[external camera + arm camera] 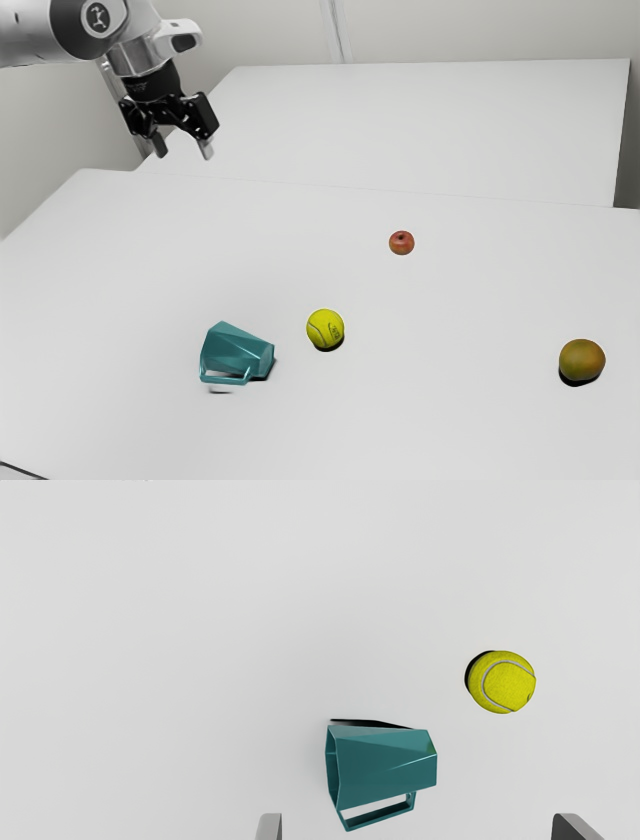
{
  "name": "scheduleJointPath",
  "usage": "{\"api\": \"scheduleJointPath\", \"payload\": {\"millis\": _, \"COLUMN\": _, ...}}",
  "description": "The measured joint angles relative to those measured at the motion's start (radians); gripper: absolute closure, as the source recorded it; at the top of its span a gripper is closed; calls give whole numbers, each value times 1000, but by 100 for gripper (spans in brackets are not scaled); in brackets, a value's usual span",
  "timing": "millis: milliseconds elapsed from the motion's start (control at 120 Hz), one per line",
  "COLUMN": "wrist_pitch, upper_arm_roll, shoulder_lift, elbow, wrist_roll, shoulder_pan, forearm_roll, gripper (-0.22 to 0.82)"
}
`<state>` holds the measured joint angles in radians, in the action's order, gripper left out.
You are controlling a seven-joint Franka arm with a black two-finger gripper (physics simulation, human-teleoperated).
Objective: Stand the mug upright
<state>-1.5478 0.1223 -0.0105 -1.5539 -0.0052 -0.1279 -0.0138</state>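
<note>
The gripper (183,150) hangs high above the table at the exterior view's upper left, well away from the mug. A teal faceted mug (236,352) lies on its side on the table, its base toward the tennis ball and its handle out to one side. In the wrist view the gripper (417,827) is open, its fingertips wide apart with nothing held. The toppled mug (385,760) appears there below the hand, its mouth facing away from the ball.
A yellow tennis ball (325,329) rests close to the mug's base. Farther off on the white table (300,430) are a small red apple (401,243) and a greenish-brown round fruit (581,361).
</note>
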Motion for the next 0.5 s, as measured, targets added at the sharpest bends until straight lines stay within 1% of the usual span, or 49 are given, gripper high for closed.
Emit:
{"api": "scheduleJointPath", "payload": {"millis": 92, "wrist_pitch": 0, "upper_arm_roll": 0, "shoulder_lift": -4, "elbow": -5, "wrist_roll": -1, "shoulder_pan": -8, "forearm_roll": 0, "gripper": 2}}
{"api": "scheduleJointPath", "payload": {"millis": 233, "wrist_pitch": -4, "upper_arm_roll": 3, "shoulder_lift": -44, "elbow": -61, "wrist_roll": -2, "shoulder_pan": -14, "forearm_roll": 0, "gripper": 2}}
{"api": "scheduleJointPath", "payload": {"millis": 433, "wrist_pitch": -37, "upper_arm_roll": 17, "shoulder_lift": -115, "elbow": -200, "wrist_roll": -1, "shoulder_pan": 40, "forearm_roll": -27, "gripper": 2}}
{"api": "scheduleJointPath", "payload": {"millis": 500, "wrist_pitch": -64, "upper_arm_roll": 37, "shoulder_lift": -130, "elbow": -252, "wrist_roll": 3, "shoulder_pan": 48, "forearm_roll": -65, "gripper": 2}}
